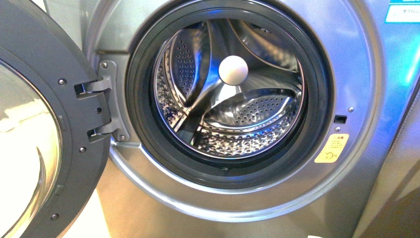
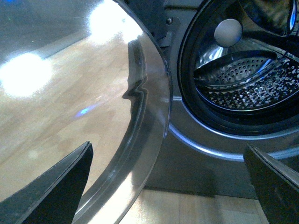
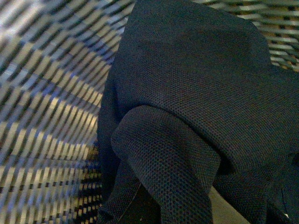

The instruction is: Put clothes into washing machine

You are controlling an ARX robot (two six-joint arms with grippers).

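Note:
The washing machine fills the front view, silver-grey, with its dark door swung open to the left. Inside the dark gasket the steel drum holds no clothes. Neither arm shows in the front view. In the right wrist view the clothes, dark blue-grey fine-knit fabric, bunch up close to the camera. My right gripper is shut on them, and the folds hide its fingers. My left gripper is open beside the door glass, its dark fingers holding nothing, facing the porthole.
Behind the clothes lies a striped woven lattice, blurred. A pale round knob sits at the back of the drum. A yellow sticker is right of the porthole. Pale wooden floor runs under the machine.

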